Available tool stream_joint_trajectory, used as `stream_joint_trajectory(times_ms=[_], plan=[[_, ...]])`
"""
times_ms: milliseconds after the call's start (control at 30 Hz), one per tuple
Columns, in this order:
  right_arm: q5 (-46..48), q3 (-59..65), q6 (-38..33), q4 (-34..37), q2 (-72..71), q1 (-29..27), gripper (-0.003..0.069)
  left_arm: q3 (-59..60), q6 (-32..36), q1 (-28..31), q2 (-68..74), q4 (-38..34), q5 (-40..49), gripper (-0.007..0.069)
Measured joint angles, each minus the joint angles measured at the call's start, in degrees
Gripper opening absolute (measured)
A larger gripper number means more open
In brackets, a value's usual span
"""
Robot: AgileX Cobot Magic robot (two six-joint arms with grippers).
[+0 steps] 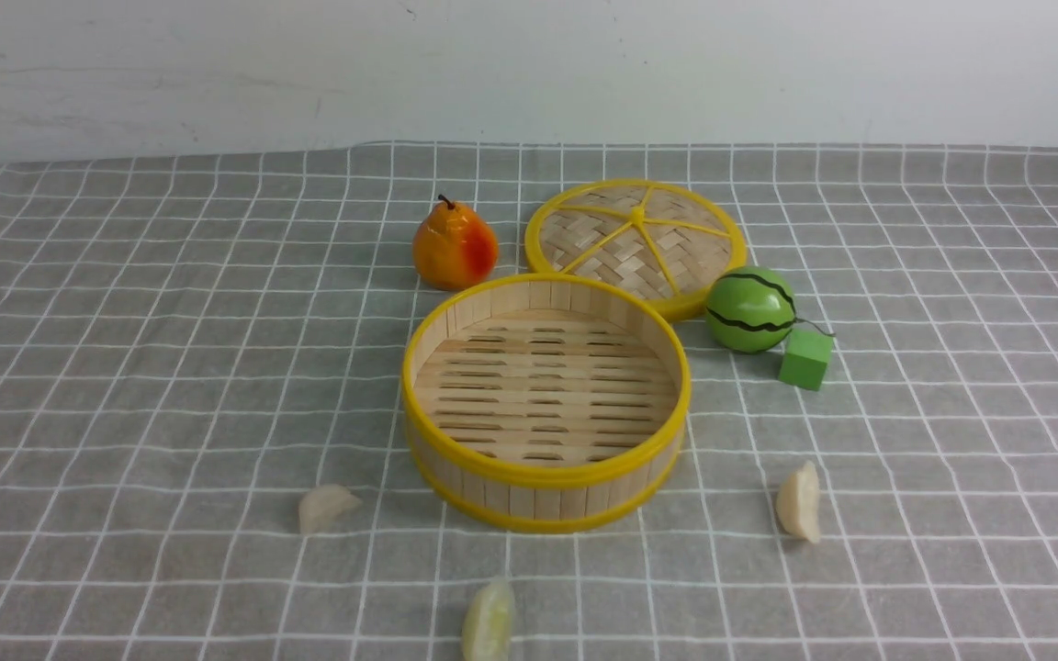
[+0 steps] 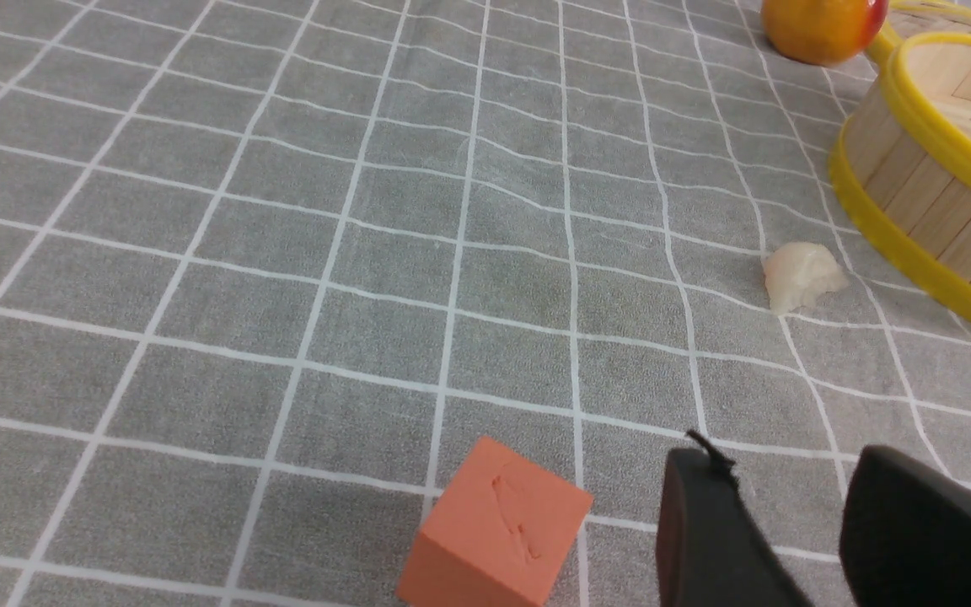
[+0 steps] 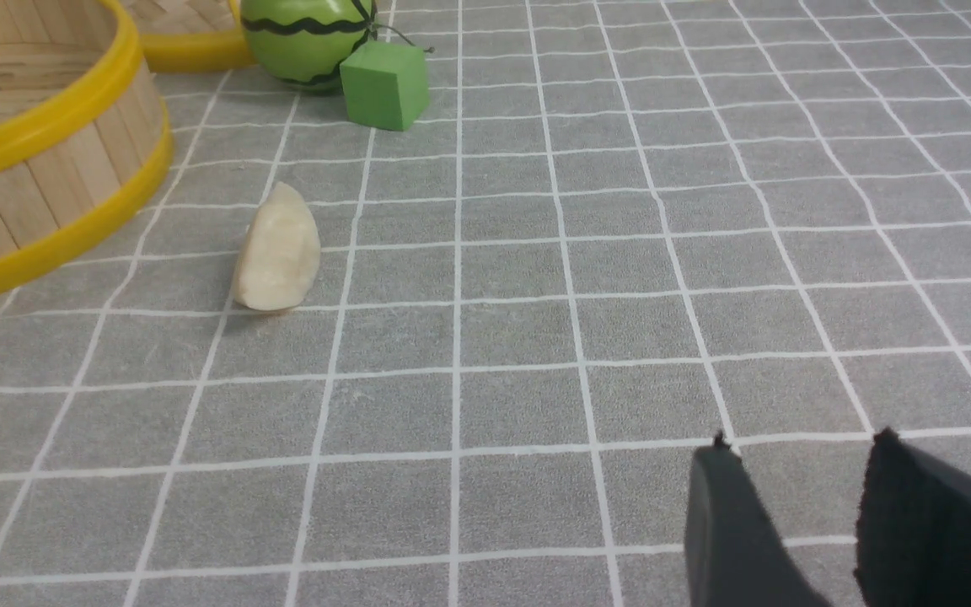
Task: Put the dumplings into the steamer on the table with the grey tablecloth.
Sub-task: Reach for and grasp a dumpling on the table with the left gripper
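Observation:
The round bamboo steamer (image 1: pixel 538 500) stands empty in the middle of the grey tablecloth (image 1: pixel 125 367) that covers the table. Three dumplings lie on the cloth around it: one to its left (image 1: pixel 325 507), one to its right (image 1: pixel 799 502) and one near the front edge (image 1: pixel 489 621). Neither gripper shows in the front view. In the left wrist view my left gripper (image 2: pixel 785 472) is open over bare cloth, well short of the left dumpling (image 2: pixel 799 276) and the steamer (image 2: pixel 924 194). My right gripper (image 3: pixel 799 451) is open too, apart from the right dumpling (image 3: pixel 277 250).
The flat woven lid (image 1: pixel 636 240) lies behind the steamer, with an orange pear (image 1: pixel 454 246) to its left. A green toy watermelon (image 1: pixel 750 309) and a green cube (image 1: pixel 805 359) sit at the steamer's right rear. An orange cube (image 2: pixel 498 527) rests close beside my left gripper.

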Motion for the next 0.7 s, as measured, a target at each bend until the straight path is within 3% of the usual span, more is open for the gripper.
stream_joint_trajectory(times_ms=[333, 433, 567, 633, 700], plan=[[-0.1, 0.0, 0.0, 2.5, 0.0, 0.0, 0.0239, 0.0, -0.1, 0.0, 0.0, -0.6, -1.3, 0.0237], [0.1, 0.0, 2.9, 12.4, 0.0, 0.0, 0.0239, 0.0, -5.8, 0.0, 0.0, -9.9, -3.9, 0.0237], [1.2, 0.5, 13.5, 36.1, 0.0, 0.0, 0.0239, 0.0, -23.0, 0.0, 0.0, -36.9, -7.4, 0.0237], [1.3, 0.5, 16.4, 45.2, 0.0, 0.0, 0.0239, 0.0, -25.8, 0.0, 0.0, -43.8, -8.4, 0.0237], [1.1, 0.5, 16.4, 49.1, 0.0, 0.0, 0.0239, 0.0, -25.4, 0.0, 0.0, -46.6, -8.9, 0.0237]])
